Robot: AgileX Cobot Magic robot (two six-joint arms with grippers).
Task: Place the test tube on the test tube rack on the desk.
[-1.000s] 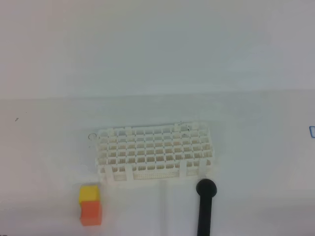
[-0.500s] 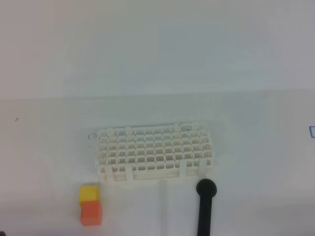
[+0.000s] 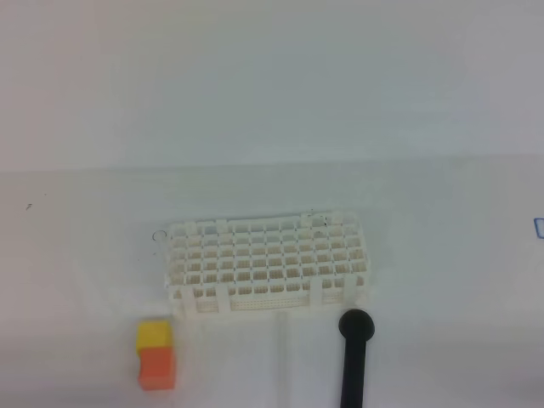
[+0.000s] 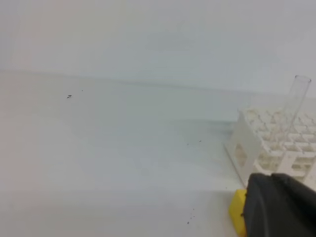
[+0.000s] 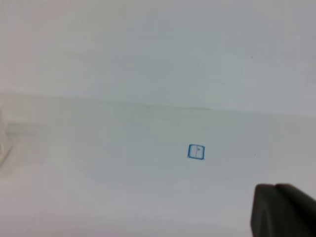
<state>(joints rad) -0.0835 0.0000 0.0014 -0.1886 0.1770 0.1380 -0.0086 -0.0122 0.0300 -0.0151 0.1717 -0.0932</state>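
The test tube (image 4: 295, 106) stands in the white rack (image 4: 269, 148), its rounded end down in a hole near the rack's end and its open mouth up. Its long axis is close to upright, with the top leaning a little to the right in the left wrist view. From the left fingers (image 4: 277, 200) it lies ahead and slightly to the right, beyond the yellow block (image 4: 238, 211), and well clear of them. The left fingers are closed and hold nothing. The right fingers (image 5: 284, 210) are closed too, with nothing between them, and face bare bench (image 5: 123, 187) with only a small blue square mark (image 5: 196, 151) ahead. Neither tube nor rack shows clearly from that side, so the left arm seems the nearer one. From above the tube is nearly invisible; a faint ring (image 3: 159, 236) at the rack's far left corner may be its mouth. The placing looks done, and any next move is probably a retreat straight back from the rack.
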